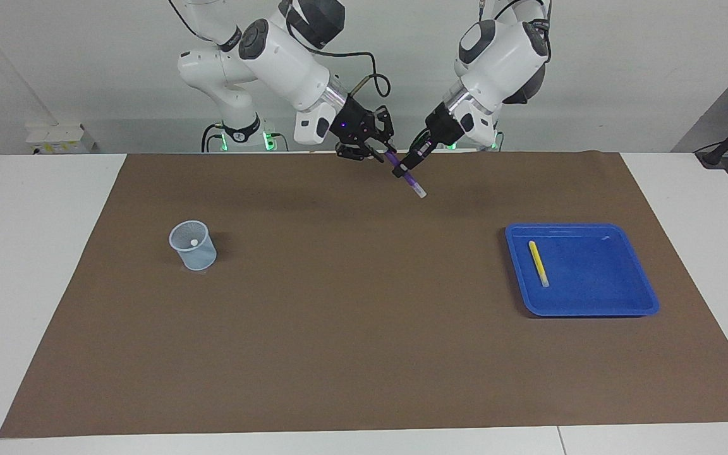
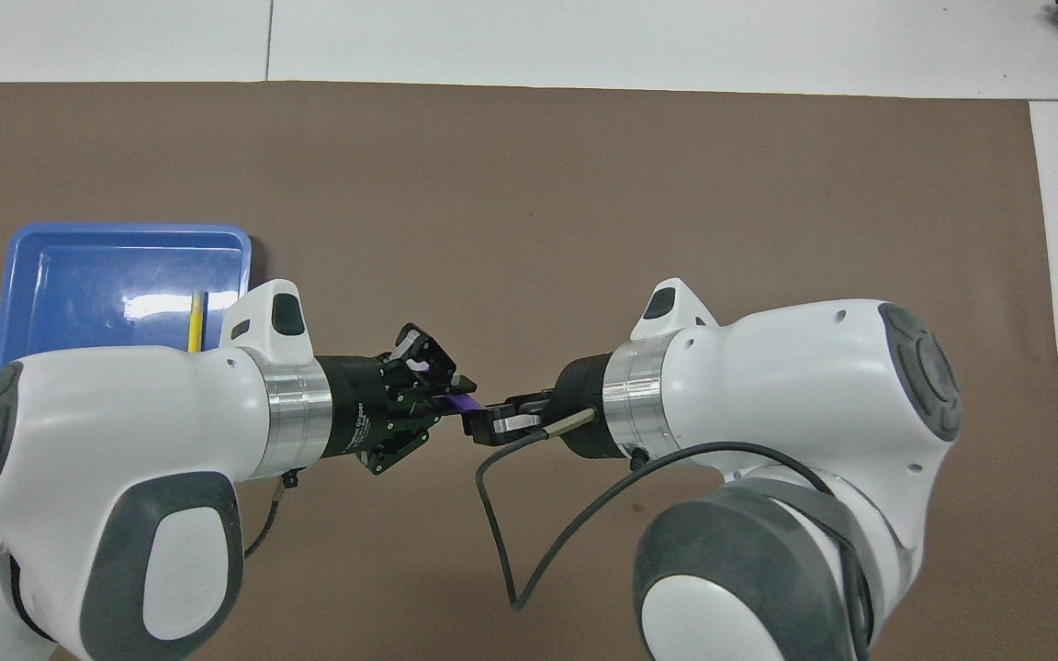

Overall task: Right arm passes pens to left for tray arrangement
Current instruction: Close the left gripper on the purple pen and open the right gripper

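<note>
With both arms meeting in mid-air over the robots' edge of the brown mat (image 1: 364, 316), the purple pen (image 1: 407, 178) hangs between them, tilted, its pale tip pointing down and away from the robots. The left gripper (image 1: 405, 167) is clamped on the pen's middle; the pen's barrel runs straight through its black fingers. The right gripper (image 1: 373, 150) sits at the pen's upper end, right up against it. Its fingers look spread in the overhead view, yet whether they are truly clear of the pen, I cannot tell. From above, the two grippers face each other tip to tip, left gripper (image 2: 455, 390) and right gripper (image 2: 492, 424), with a short stretch of purple pen (image 2: 465, 402) showing between them.

Over at the left arm's end of the mat lies the blue tray (image 1: 636, 303), well apart from the handover. The yellow pen (image 1: 538, 263) lies flat inside it, along the tray's side that faces the mat's middle. Toward the right arm's end, well apart from the tray, stands a small pale cup (image 1: 193, 245) with something small and whitish showing inside.
</note>
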